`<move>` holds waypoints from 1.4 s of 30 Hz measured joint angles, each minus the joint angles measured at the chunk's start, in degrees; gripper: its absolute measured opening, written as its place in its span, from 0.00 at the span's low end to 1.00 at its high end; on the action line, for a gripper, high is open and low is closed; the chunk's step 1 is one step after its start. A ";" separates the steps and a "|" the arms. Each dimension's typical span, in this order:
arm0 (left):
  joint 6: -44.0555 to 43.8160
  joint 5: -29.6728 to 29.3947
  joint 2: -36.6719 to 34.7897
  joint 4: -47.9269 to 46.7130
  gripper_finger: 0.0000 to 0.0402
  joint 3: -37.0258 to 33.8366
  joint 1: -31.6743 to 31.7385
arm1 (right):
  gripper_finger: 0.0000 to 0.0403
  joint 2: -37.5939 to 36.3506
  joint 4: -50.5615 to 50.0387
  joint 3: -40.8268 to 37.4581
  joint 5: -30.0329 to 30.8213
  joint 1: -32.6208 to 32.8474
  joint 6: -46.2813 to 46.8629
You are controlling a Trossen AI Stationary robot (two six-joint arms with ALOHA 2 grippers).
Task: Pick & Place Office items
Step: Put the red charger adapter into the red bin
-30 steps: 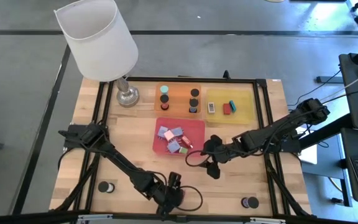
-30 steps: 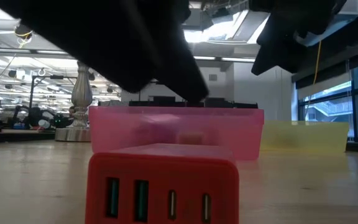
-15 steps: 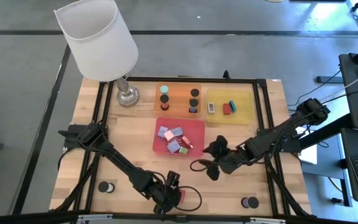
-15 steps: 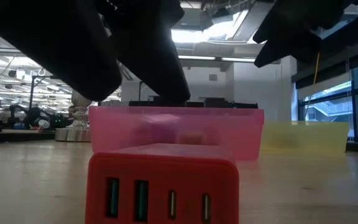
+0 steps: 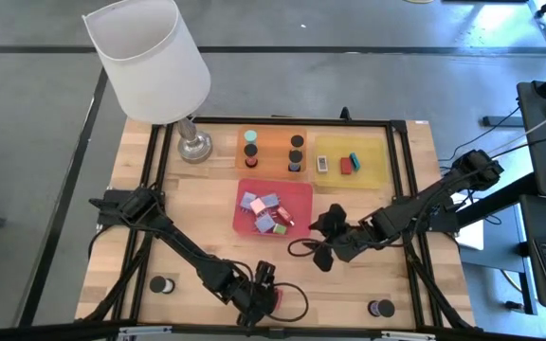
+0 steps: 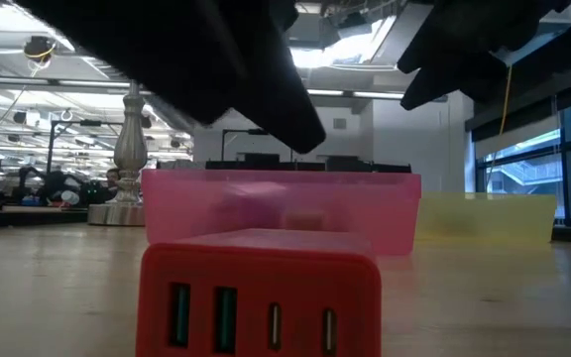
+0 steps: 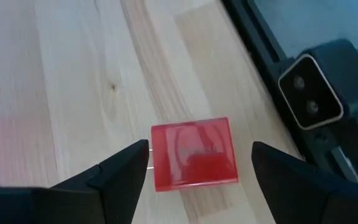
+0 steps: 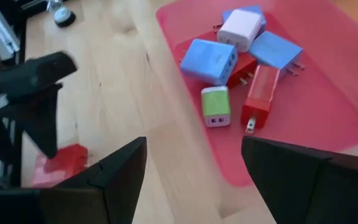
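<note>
Charger, a small red plastic block point(image 7: 194, 153), is lying flat on the pale wooden table point(image 7: 73, 74) near its front edge, between my left gripper point(image 7: 199, 163)'s spread fingers, unheld. I'm keeping my right gripper point(image 8: 194, 165) open, hovering farther off beside the red tray point(image 8: 328, 106).

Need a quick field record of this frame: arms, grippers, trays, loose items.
left gripper: open, straddling the red charger on bare wood at the table's near edge, pads apart from it
right gripper: open, holding nothing, just right of the red tray
red tray contents: blue chargers, a pink one, a green one, a red one
orange tray: black cylinders, one teal-topped
yellow tray: white, red and teal pieces
loose: black cylinders near the front corners
</note>
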 joint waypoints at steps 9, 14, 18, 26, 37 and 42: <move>-11.28 -5.03 0.00 0.93 0.70 0.00 0.08 | 0.66 0.00 0.20 0.00 -2.02 0.01 0.04; -15.75 -5.14 0.00 3.18 0.70 0.00 0.11 | 0.66 0.00 0.21 0.00 -2.04 0.01 0.04; -16.62 -4.73 0.00 2.27 0.70 0.00 0.11 | 0.66 0.00 0.20 0.00 -2.04 0.01 0.04; -21.43 1.07 -0.02 -2.97 0.70 -0.07 -0.59 | 0.66 0.00 0.22 0.00 -2.04 0.01 0.04; -22.88 3.24 -0.02 -3.55 0.87 -0.07 -0.99 | 0.66 0.00 0.22 0.00 -2.04 0.01 0.04; -19.55 1.59 -0.02 -3.49 0.95 -0.07 -1.03 | 0.66 0.00 0.22 0.00 -2.04 0.01 0.04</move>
